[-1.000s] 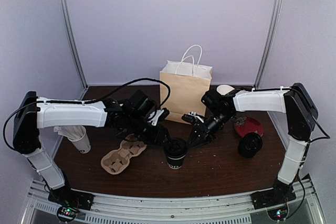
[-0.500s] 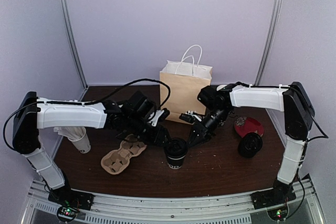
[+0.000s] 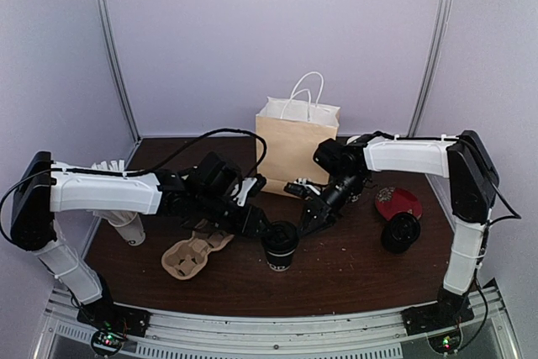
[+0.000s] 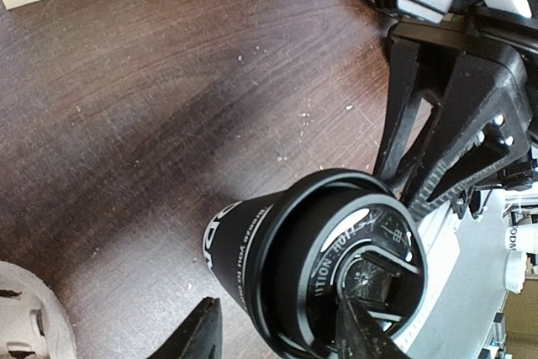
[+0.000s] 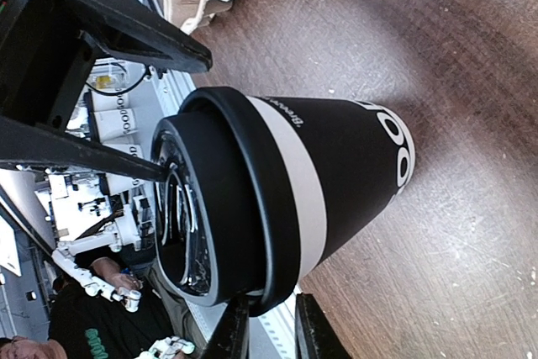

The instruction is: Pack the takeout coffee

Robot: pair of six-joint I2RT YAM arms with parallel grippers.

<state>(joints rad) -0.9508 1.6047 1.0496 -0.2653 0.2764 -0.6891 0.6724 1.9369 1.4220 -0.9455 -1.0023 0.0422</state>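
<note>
Top external and wrist views: lidded cup between two grippers

Found small black paper cup (image 3: 280,251) upright at centre of dark wooden table (image 3: 353,279), in front of brown paper bag (image 3: 296,147). Read "UTION · HOT" on black plastic lid (image 4: 361,245); could not read white side lettering in full. Found right gripper (image 5: 271,329) almost closed, pinching lid's rim. Found left gripper (image 4: 282,317) half parted astride cup's top; cannot tell whether pressing. Located black plastic lids well apart to right, beside red round object (image 3: 398,202).
</note>
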